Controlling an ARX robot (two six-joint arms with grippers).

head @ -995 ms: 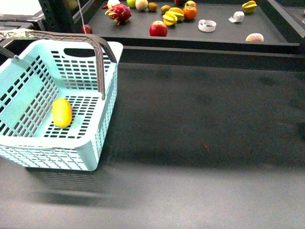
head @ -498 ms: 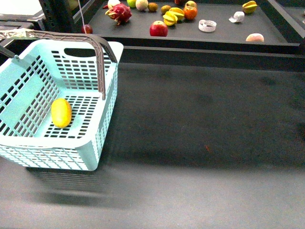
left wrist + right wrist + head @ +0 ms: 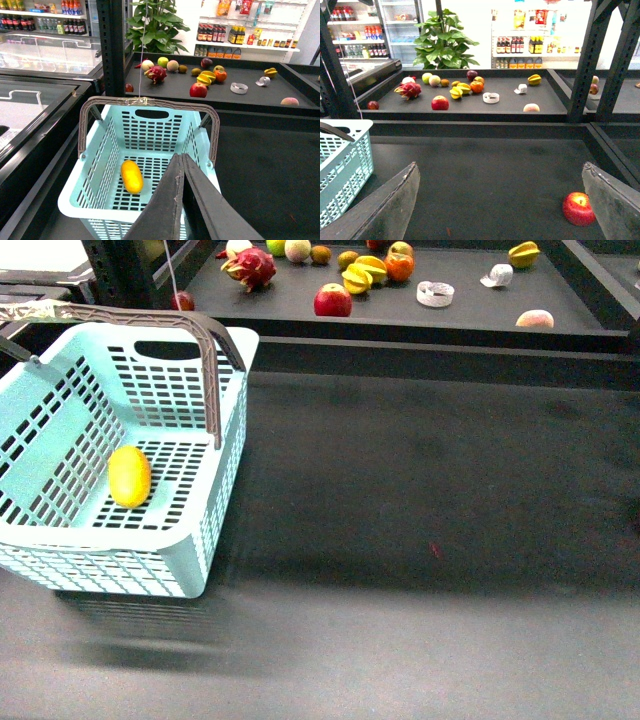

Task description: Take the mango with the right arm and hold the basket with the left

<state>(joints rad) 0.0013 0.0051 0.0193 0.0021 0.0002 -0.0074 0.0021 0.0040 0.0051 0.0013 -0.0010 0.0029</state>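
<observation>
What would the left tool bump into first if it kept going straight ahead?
Probably the basket: the left tool, shut, points into it beside the mango. Depth is unclear, so floor or far wall is a guess.

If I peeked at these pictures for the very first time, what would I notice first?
Probably the big light-blue basket near the robot's left side, with one yellow mango lying alone on its floor. Next, the bright fruit spread on the dark shelf behind, like the pink dragon fruit and a red apple.
</observation>
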